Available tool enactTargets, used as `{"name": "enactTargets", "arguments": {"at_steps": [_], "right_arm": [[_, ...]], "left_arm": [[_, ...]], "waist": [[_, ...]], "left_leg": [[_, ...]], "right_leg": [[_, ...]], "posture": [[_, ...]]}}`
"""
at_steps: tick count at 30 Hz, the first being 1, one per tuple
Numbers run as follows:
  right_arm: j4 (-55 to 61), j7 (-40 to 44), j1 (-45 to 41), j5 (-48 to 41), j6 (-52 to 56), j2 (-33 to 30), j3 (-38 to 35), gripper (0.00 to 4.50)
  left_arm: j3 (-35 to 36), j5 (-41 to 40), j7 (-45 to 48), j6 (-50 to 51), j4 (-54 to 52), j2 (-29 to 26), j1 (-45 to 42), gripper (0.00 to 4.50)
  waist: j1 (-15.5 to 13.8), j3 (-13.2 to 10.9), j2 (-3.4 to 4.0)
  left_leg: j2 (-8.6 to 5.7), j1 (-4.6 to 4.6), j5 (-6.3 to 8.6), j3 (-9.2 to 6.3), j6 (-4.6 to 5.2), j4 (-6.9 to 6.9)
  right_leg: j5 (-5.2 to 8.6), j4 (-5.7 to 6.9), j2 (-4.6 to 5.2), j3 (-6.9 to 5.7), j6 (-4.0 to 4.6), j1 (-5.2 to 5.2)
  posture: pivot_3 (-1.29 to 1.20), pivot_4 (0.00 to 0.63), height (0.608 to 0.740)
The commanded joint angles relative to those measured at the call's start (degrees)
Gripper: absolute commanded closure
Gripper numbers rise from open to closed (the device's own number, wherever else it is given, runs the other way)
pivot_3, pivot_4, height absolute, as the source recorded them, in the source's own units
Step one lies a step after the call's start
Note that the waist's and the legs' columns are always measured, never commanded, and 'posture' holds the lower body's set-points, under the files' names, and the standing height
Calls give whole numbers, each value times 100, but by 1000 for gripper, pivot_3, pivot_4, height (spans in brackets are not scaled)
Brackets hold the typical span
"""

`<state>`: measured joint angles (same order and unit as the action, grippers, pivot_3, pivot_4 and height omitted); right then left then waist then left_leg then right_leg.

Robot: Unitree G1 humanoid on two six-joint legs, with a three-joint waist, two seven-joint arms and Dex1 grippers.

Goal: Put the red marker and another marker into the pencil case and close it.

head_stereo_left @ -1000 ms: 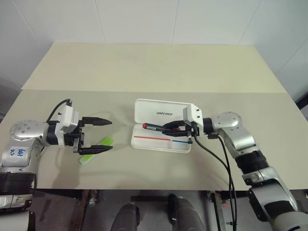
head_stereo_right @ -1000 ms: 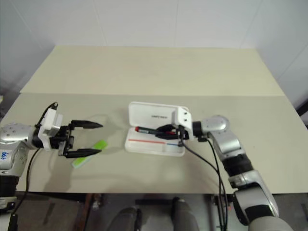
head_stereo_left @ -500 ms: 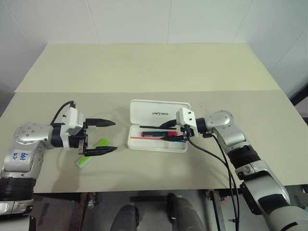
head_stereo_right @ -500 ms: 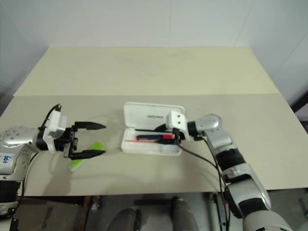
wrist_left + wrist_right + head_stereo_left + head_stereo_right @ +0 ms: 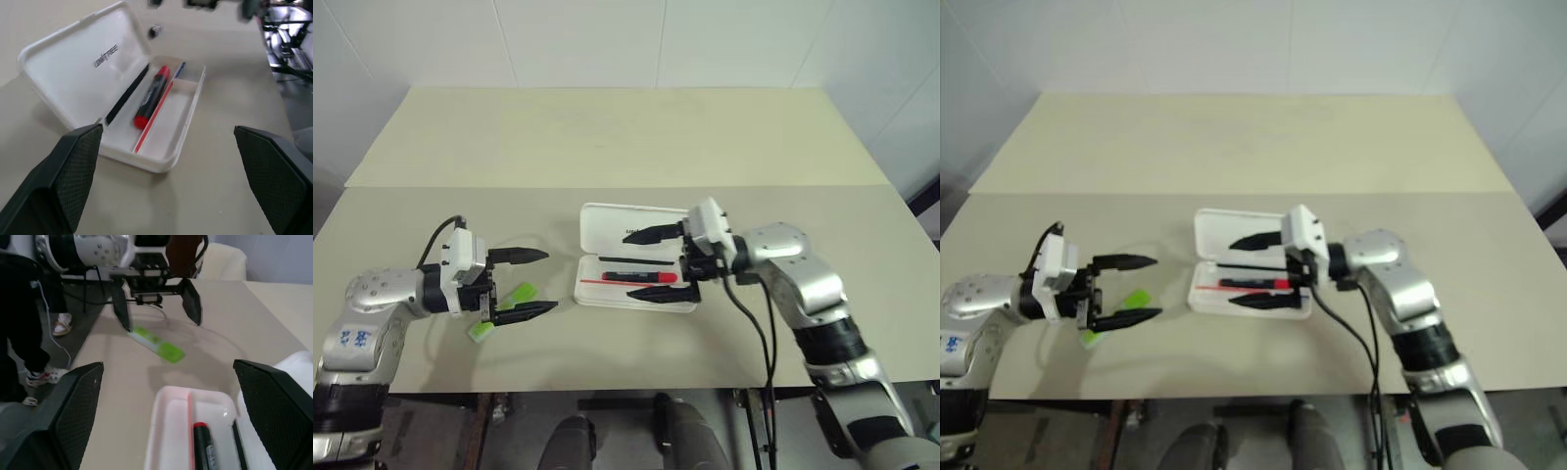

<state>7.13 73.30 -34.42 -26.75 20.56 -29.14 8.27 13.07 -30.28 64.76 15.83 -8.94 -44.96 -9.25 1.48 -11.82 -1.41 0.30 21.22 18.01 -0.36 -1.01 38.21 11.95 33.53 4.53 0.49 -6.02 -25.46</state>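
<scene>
The red marker [image 5: 639,277] lies in the open case [image 5: 637,262], right fingers [image 5: 654,263] spread above it, while left fingers [image 5: 530,284], spread, hover above the green marker [image 5: 504,310] at the case's 9 o'clock.

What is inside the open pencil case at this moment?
The red marker lies inside the pencil case, beside thin red, blue and black stripes. The right gripper covers part of the tray in the head views.

green highlighter [image 5: 502,310] partly hidden behind left hand [image 5: 540,282], lid lettering [image 5: 633,235] readable
</scene>
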Motion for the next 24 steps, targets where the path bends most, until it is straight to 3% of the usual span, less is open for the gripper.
{"name": "enactTargets", "arguments": {"at_steps": [1, 5, 11, 15, 24], "right_arm": [[744, -98, 367, -478, 366, -374, -450, 26], [966, -309, 644, -720, 547, -719, -924, 26], [624, -349, 626, -637, 340, -1069, -1286, 26], [521, -307, 580, -568, 203, -1102, -1163, 26], [773, -513, 616, -652, 323, -1042, -1117, 26]], "left_arm": [[634, -64, -882, 249, -736, 153, 490, 0], [1179, -102, -1394, 404, -1457, 377, 1462, 0], [1590, -27, -1930, 264, -1688, 881, 2383, 0], [1582, 261, -1924, -195, -1296, 1084, 2734, 0], [1472, 559, -1587, -1078, 286, 1046, 2600, 0]], "waist": [[-2, 0, 0], [24, 0, 0], [4, 1, -1], [5, 3, -5], [1, 3, -5]], "left_leg": [[2, -1, 1, 1, -1, -3], [12, -7, 2, 6, -3, -4], [7, -20, 0, 16, -4, 2], [4, -21, 0, 19, -4, 5], [5, -17, 0, 17, -4, 4]], "right_leg": [[0, -4, 0, 0, 0, 0], [0, -5, -3, 6, 1, 0], [8, -12, -10, 7, 16, 2], [9, -12, -11, 9, 17, 3], [9, -15, -12, 7, 18, 3]], "posture": [[0, 150, 740], [0, 150, 740], [0, 150, 740], [0, 150, 740], [0, 150, 740]]}}
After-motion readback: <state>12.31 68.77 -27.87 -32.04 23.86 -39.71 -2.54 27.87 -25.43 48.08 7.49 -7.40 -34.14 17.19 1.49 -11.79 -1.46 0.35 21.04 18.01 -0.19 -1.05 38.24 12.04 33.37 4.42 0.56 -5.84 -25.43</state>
